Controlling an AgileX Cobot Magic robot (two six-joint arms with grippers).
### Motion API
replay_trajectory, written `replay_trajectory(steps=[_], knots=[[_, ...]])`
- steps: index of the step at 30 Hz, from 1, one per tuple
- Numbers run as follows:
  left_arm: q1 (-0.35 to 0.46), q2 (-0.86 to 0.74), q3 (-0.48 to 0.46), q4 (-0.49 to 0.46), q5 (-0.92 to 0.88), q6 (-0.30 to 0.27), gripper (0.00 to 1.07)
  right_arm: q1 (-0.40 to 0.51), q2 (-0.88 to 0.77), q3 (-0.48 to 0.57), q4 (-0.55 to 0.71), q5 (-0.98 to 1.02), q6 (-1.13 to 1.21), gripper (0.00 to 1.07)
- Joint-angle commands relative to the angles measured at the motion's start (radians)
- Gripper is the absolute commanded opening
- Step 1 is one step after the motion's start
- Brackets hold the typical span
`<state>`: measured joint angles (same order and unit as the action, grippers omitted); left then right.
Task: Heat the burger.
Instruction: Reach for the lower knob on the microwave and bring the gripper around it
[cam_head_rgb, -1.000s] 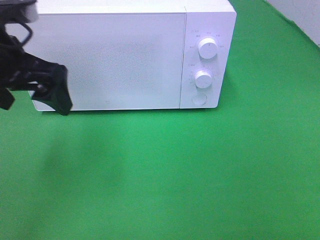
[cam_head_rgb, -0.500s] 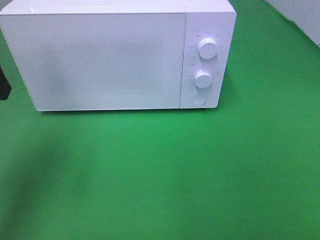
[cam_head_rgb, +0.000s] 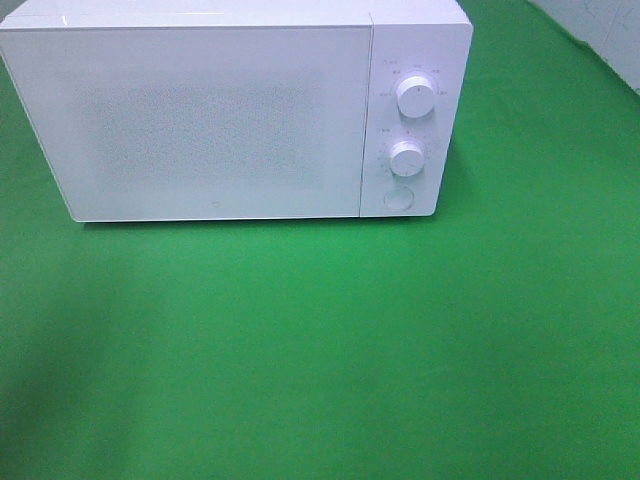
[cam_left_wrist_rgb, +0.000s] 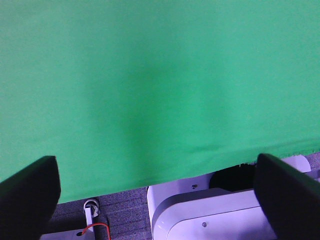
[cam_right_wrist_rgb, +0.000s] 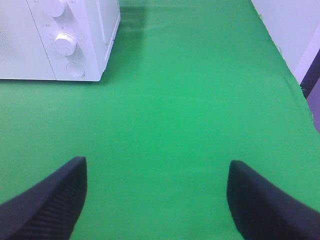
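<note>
Both my jaws released above green cloth.
Left gripper and right gripper gape wide; white boxy microwave stands shut.

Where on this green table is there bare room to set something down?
The green cloth in front of the microwave is bare all the way to the near edge. A narrower bare strip lies right of its knobs. Only the far side is crowded, taken by the microwave.
</note>
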<state>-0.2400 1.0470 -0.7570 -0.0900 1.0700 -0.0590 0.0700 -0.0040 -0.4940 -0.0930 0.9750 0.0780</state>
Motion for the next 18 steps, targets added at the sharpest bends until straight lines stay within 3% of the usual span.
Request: replay_trajectory(steps=[1, 6, 7, 10, 18], knots=[[0.002, -0.068, 0.076, -0.006, -0.005, 0.007, 0.98, -0.003, -0.027, 0.003, -0.005, -0.018, -0.001, 0.75], [0.002, -0.124, 0.132, -0.004, -0.016, 0.027, 0.98, -0.003, -0.027, 0.003, -0.005, -0.018, -0.001, 0.75], [0.002, -0.153, 0.167, -0.002, -0.020, 0.059, 0.98, -0.003, -0.027, 0.003, -0.005, -0.018, -0.001, 0.75], [0.002, -0.194, 0.213, -0.005, -0.039, 0.059, 0.98, -0.003, -0.027, 0.003, -0.005, -0.018, -0.001, 0.75], [0.002, -0.303, 0.224, 0.012, -0.018, 0.076, 0.98, -0.003, -0.027, 0.003, -0.005, -0.018, -0.001, 0.75]])
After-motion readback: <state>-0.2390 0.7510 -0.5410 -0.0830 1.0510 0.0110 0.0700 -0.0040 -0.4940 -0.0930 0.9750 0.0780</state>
